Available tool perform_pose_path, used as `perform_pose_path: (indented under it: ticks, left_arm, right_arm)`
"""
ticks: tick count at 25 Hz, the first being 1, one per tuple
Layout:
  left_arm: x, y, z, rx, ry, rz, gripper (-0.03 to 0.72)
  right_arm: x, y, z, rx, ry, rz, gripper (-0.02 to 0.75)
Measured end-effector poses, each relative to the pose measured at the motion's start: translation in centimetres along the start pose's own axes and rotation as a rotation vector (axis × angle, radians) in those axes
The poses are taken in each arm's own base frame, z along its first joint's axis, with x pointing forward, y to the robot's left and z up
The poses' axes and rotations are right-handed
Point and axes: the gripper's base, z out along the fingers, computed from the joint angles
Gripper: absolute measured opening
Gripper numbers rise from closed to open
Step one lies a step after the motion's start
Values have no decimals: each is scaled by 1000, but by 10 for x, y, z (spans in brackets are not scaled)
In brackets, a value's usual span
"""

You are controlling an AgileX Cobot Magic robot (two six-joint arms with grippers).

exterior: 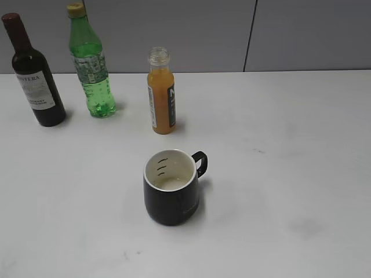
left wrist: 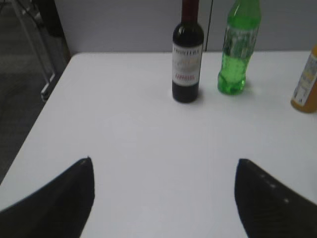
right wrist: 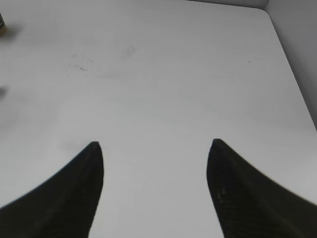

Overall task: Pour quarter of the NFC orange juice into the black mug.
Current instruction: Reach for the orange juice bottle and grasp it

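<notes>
A white tabletop (exterior: 290,174) fills my screens, with both claws clear of everything on it. My left claw (left wrist: 163,198) stands wide and empty over the near left part of the surface, and my right claw (right wrist: 154,188) gapes nearly as wide with nothing between its jaws, over bare surface on the right.

At the back left stand a dark wine bottle (exterior: 35,75) and, just beside it, a green bottle (exterior: 90,63). The NFC orange juice (exterior: 160,95) stands upright and uncapped farther right (neck open, liquid close to the shoulder). The black mug (exterior: 172,188) sits nearer me in front of it, handle to the right, white interior looking about empty.

The risks I see: an open, nearly full bottle spills if a claw nudges it off balance on approach, or if the grip crushes the soft plastic. Tipping too fast would overshoot the quarter, though the mug's wide mouth leaves some room for a stray stream. A left-side reach also passes close to the green bottle and could knock it.
</notes>
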Motion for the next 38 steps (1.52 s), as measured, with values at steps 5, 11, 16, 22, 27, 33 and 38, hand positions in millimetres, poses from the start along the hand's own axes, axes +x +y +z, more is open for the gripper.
perform_pose_path:
  ticks: [5,11,16,22,27,33,38]
  left_arm:
    - [-30,1,24,-5,-119,6,691]
    - [-64,1,74,6,-242,-9,685]
    - [-80,0,120,10,-315,-12,680]
    - [-83,-20,176,98,-375,1,671]
    - [-65,-57,220,228,-337,25,665]
    - [-23,-88,267,369,-223,3,664]
    - [3,-109,299,497,-141,64,663]
  right_arm:
    - [0,0,0,0,0,0,500]
    - [0,0,0,0,0,0,500]
    - [0,0,0,0,0,0,500]
    - [0,0,0,0,0,0,500]
    - [0,0,0,0,0,0,500]
    - [0,0,0,0,0,0,500]
    - [0,0,0,0,0,0,500]
